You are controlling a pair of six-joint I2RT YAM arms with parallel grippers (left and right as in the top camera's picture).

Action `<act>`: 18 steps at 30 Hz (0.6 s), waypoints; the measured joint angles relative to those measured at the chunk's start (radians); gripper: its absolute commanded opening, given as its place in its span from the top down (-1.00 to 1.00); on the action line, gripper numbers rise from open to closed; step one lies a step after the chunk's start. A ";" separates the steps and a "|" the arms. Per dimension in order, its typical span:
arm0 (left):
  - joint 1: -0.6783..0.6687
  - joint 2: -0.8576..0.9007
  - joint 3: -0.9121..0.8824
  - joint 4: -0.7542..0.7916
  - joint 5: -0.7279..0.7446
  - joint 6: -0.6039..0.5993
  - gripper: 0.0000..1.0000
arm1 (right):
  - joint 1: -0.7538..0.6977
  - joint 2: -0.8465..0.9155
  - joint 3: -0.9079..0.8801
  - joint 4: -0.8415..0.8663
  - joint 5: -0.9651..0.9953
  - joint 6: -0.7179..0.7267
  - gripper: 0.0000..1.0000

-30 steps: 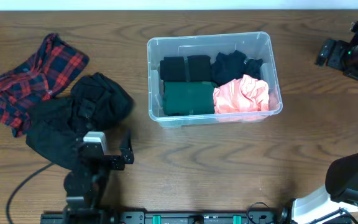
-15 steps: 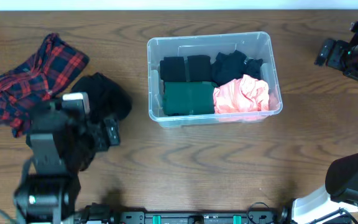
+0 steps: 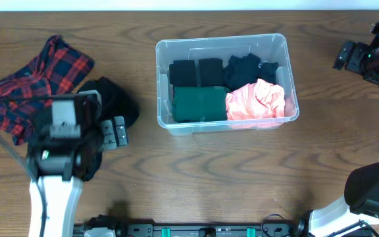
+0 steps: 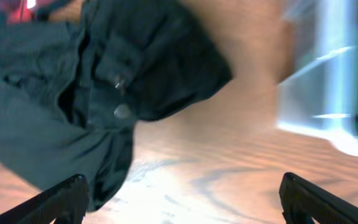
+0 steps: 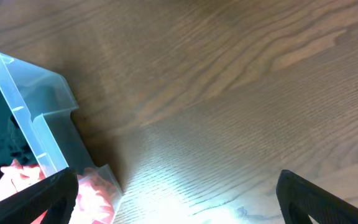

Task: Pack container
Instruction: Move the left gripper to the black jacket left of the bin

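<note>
Nearest the robot's edge of the table point(image 3: 209, 178), the left gripper point(image 4: 182, 202) hangs over bare wood with its jaws spread wide and nothing between them. Just beyond it lies a crumpled black garment point(image 3: 114, 99), partly hidden under the arm in the overhead view. The left wrist view is blurred but shows a small metal button on the cloth. Farther out to the left, a red plaid shirt point(image 3: 35, 79) lies bunched against the black garment.

At the middle of the table stands the container point(image 3: 161, 85), upright and open on top, clear of both grippers. Inside it, a folded dark green piece point(image 3: 199, 103) fills the near left and a crumpled pink piece point(image 3: 255, 100) the near right. Behind them are folded black pieces point(image 3: 196, 71) and a dark crumpled piece point(image 3: 249, 68).

Farthest off, by the right rear of the table, the right gripper point(image 5: 179, 202) hovers over bare wood. Its jaws are spread wide and empty, and the container's corner shows at the left of its view.
</note>
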 measured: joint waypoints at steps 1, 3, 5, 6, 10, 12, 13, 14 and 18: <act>0.000 0.035 0.000 -0.003 -0.016 0.002 -0.96 | 0.000 0.000 0.000 0.000 0.000 0.000 -0.99; 0.000 0.104 0.000 -0.010 -0.040 0.005 -0.96 | 0.000 0.000 0.000 0.000 0.000 0.000 -0.98; 0.000 0.172 0.000 -0.010 -0.057 0.008 -0.96 | 0.000 0.000 0.000 0.000 0.000 0.000 -0.99; 0.000 0.211 0.000 -0.009 -0.065 0.008 -0.96 | 0.000 0.000 0.000 0.000 0.000 0.000 -0.99; 0.000 0.353 0.000 0.008 -0.105 0.010 -0.96 | 0.000 0.000 0.000 0.000 0.000 0.000 -0.99; 0.000 0.401 0.000 0.027 -0.125 0.010 -0.96 | 0.000 0.000 0.000 0.000 0.000 0.000 -0.98; 0.000 0.422 0.000 0.041 -0.136 0.010 -0.96 | 0.000 0.000 0.000 0.000 0.000 0.000 -0.98; 0.000 0.436 0.000 0.054 -0.145 0.010 -0.96 | 0.000 0.000 0.000 0.000 0.000 0.000 -0.99; 0.000 0.470 0.000 0.109 -0.195 0.011 -0.96 | 0.000 0.000 0.000 0.000 0.000 0.000 -0.98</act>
